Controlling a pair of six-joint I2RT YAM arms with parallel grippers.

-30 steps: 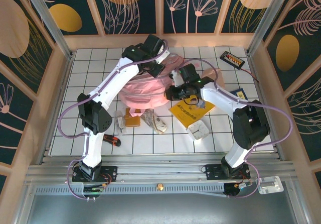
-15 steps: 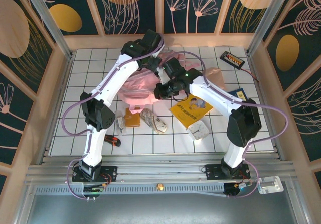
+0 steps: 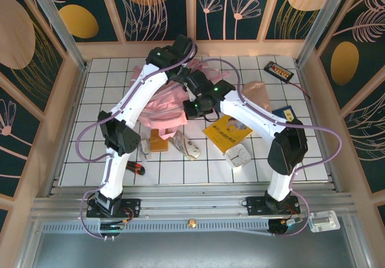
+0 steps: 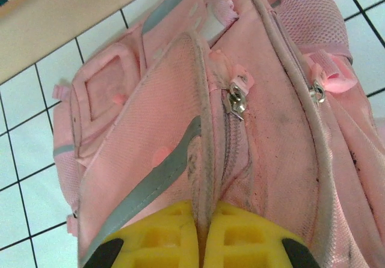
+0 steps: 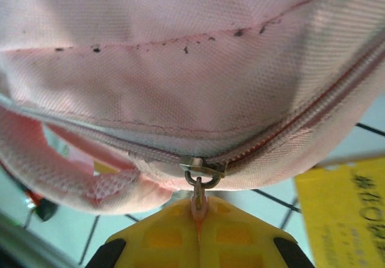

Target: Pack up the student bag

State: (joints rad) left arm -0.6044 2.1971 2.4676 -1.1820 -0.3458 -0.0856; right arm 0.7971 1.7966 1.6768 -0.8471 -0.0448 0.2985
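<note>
Left gripper (image 4: 204, 215): yellow fingers squeezed right together, and we see a ridge of fabric from the student bag (image 4: 150, 160) running in between them, so it's got the bag pinched.
Right gripper (image 5: 198, 215): closed as well, nipping the small pink tab that hangs off a zipper pull (image 5: 203, 170) on the bag's edge.
Other zippers: in the left wrist view we spot a metal slider (image 4: 236, 100) on the bag just beyond the fingers, and a second slider (image 4: 317, 92) further over to the side.
Student bag: lying crumpled on the tiled table (image 3: 84, 154), toward the far wall, with both wrists right on top of it. Greyish strips and mesh bits are showing, plus some dark smudges.
Yellow book (image 3: 228, 131): flat on the tiles just beside the bag, on its near-right side.
Pale pouch (image 3: 255, 92): right of the bag, close by.
Small orange box (image 3: 159, 140): just off the bag's near edge, with a crumpled wrapper-looking thing (image 3: 183, 143) next to it.
White clock-ish block (image 3: 239, 156): on the bag's near side, past the book.
Black gadget (image 3: 278, 71): well right of the bag, by the far corner.
Arms: both reach out over the tiles and meet above the bag.
</note>
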